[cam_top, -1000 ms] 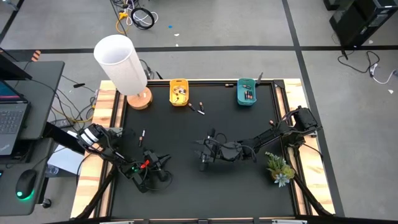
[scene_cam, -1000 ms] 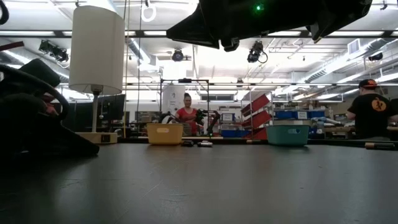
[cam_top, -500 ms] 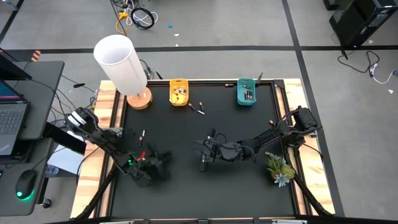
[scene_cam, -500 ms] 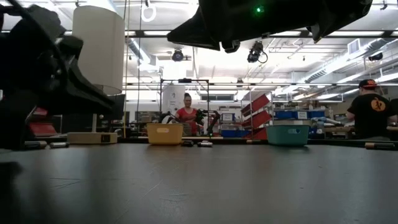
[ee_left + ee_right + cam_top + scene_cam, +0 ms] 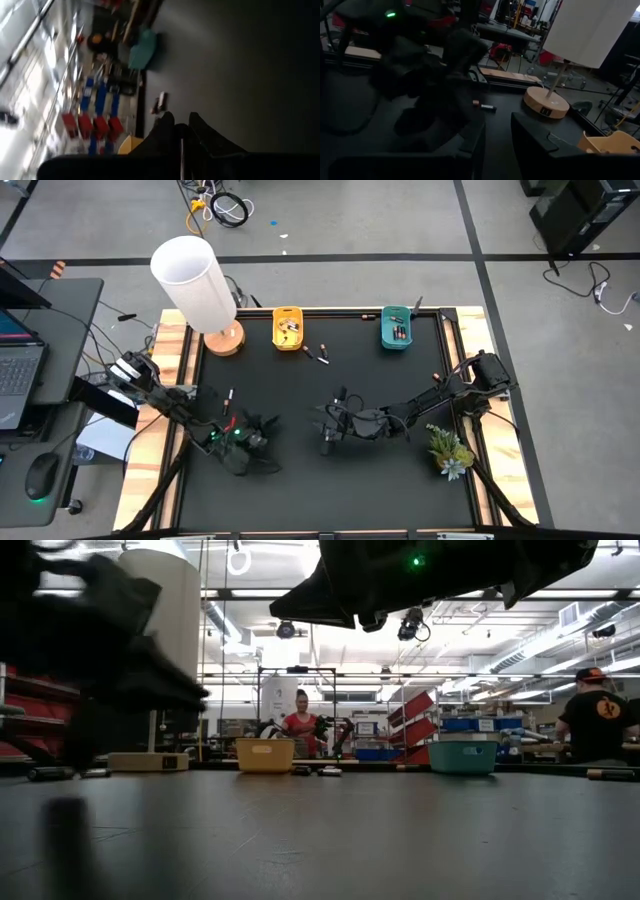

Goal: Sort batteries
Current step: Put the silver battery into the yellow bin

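left gripper (image 5: 268, 423): fingers nearly together, nothing visibly held
right gripper (image 5: 328, 425): partly parted, empty
batteries (image 5: 316, 354): near yellow bin (image 5: 288, 328)

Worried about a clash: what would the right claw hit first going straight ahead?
Probably the left arm, looming dark right ahead; a lone battery lies just beside that line. Depth is unclear.

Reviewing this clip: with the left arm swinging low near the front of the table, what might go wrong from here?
1. The left gripper looks shut, with no battery visible between its fingers, so it may be travelling empty.
2. A loose battery lies on the mat beside the left arm; a low sweep might knock it away.
3. The right gripper waits mid-table, close to the left one; the arms might collide.
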Controlling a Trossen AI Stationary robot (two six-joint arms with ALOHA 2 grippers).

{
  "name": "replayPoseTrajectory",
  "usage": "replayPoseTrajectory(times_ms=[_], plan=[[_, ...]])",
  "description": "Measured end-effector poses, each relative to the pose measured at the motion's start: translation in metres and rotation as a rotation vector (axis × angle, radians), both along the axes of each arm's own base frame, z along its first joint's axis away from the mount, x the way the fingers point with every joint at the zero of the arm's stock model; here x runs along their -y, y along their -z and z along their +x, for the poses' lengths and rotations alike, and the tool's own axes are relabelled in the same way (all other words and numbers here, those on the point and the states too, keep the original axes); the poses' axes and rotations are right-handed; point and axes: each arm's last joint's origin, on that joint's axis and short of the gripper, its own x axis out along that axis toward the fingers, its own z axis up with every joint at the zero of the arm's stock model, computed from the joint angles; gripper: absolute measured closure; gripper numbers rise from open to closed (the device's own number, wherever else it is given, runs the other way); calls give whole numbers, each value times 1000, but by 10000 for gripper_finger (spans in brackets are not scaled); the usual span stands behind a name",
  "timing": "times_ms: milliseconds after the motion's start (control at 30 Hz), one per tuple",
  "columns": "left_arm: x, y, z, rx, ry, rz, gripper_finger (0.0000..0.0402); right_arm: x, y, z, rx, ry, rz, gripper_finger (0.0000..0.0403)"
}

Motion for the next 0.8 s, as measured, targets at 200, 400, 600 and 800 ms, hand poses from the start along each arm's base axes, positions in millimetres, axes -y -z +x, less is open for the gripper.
replayPoseTrajectory(times_ms=[200, 400, 600, 800], plan=[[-56, -7, 35, 109, -140, -206, 373, -2, -1, -1, 8, 20, -6, 302], [-120, -19, 53, 245, -248, -292, 373, -23, -13, -14, 10, 172, -129, 302], [-169, -38, 72, 268, -337, -301, 373, -36, -21, -25, -10, 285, -213, 302], [-217, -52, 87, 248, -446, -358, 373, -37, -20, -26, -14, 280, -216, 302]])
